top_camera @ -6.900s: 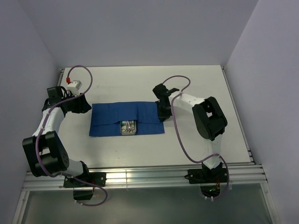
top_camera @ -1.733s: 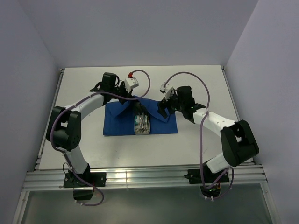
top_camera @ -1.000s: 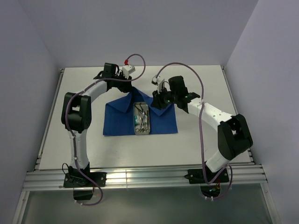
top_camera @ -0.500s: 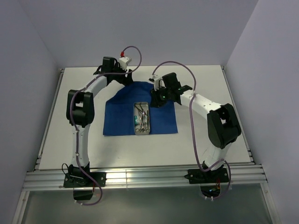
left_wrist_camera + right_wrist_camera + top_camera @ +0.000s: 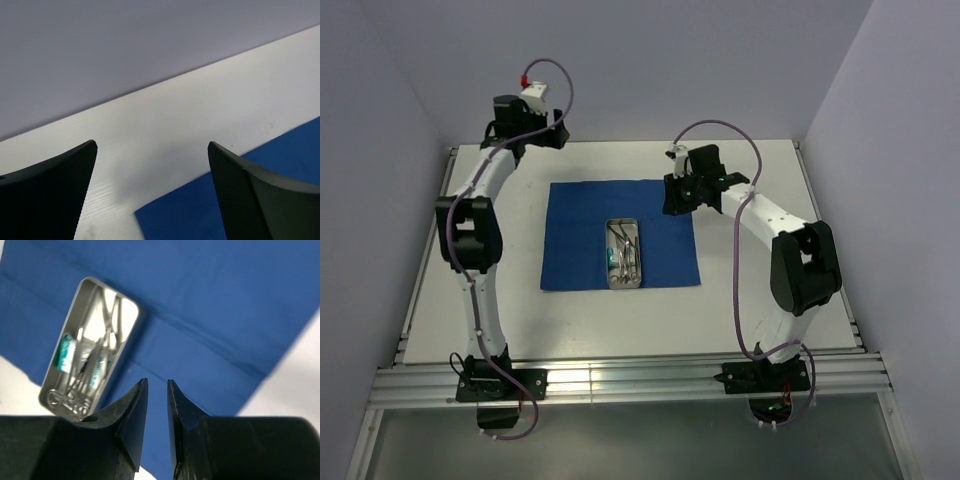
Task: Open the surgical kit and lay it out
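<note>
The royal-blue cloth wrap [image 5: 578, 232] lies spread flat on the white table. The steel tray [image 5: 611, 284] stands at its middle with slim steel instruments [image 5: 627, 250] and a white-green packet [image 5: 611, 257] inside. My left gripper [image 5: 533, 137] is wide open and empty, raised behind the cloth's back left corner [image 5: 190, 210]. My right gripper [image 5: 672, 196] hovers over the cloth's back right part. Its jaws stand a narrow gap apart with nothing between them [image 5: 157, 381]. The right wrist view shows the tray [image 5: 134, 307], the instruments [image 5: 102, 335] and the packet [image 5: 64, 352] on the cloth [image 5: 225, 300].
The white table [image 5: 760, 290] is closed in by grey walls at the back [image 5: 620, 70] and sides. A metal rail [image 5: 620, 378] runs along the front edge by the arm bases. Bare tabletop [image 5: 165, 130] shows behind the cloth.
Both grippers drew the cloth's far flap back and let it go; the cloth now lies flat. My left gripper has moved up and to the back left. My right gripper has moved slightly right.
</note>
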